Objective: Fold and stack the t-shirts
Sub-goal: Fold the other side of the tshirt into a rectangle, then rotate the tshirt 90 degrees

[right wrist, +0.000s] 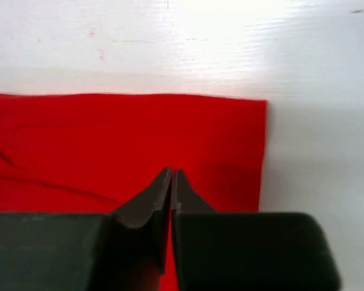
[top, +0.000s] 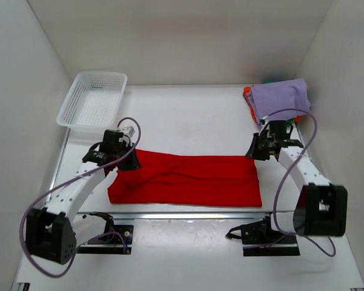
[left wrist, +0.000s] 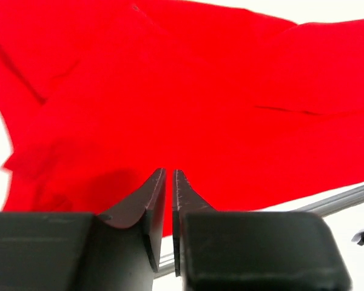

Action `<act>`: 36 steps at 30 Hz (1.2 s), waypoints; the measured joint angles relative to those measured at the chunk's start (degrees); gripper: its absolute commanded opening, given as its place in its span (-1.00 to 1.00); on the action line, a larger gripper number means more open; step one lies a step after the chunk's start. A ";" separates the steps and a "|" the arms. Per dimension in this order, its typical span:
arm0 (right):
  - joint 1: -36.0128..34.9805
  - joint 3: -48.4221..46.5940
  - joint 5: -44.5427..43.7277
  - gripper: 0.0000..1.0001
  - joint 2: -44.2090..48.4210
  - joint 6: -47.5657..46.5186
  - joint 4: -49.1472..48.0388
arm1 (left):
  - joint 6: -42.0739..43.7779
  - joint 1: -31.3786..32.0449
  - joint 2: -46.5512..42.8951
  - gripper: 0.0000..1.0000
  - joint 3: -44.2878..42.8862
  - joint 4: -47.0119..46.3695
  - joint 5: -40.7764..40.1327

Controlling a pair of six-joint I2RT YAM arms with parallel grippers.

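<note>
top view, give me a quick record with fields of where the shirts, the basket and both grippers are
red t-shirt: folded into a long band, flat on the table
folded stack: far right corner, lavender shirt on top, orange shirt peeking out beneath
basket: white mesh, far left, no shirt seen in it
left gripper: over the band's left end, jaws a narrow gap apart, nothing seen between them
right gripper: over the band's far right corner, jaws together

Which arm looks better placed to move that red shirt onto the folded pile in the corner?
Probably right. The right tool sits at the bright red cloth t-shirt's right end, just before the lavender-topped folded pile; the left tool is at the opposite end.
</note>
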State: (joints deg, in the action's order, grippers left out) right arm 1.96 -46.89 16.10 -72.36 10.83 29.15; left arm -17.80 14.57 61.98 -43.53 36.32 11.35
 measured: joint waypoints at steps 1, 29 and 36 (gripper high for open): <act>-0.68 -0.61 1.01 -1.00 -3.02 0.11 -1.14 | -0.94 0.57 2.38 -0.66 0.31 -1.29 -0.02; -37.00 23.32 -7.93 -1.00 2.99 48.06 -19.98 | -9.29 6.64 93.68 -1.00 -100.13 7.21 8.31; -51.36 24.70 -9.40 -1.00 -4.57 62.36 -36.15 | -13.62 6.82 98.79 -1.00 -107.03 5.64 13.18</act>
State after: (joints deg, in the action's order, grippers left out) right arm -49.41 -22.20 6.70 -76.93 73.19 -7.01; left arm -31.42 21.39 160.77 -150.56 41.95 24.53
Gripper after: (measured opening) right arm 0.000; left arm 0.059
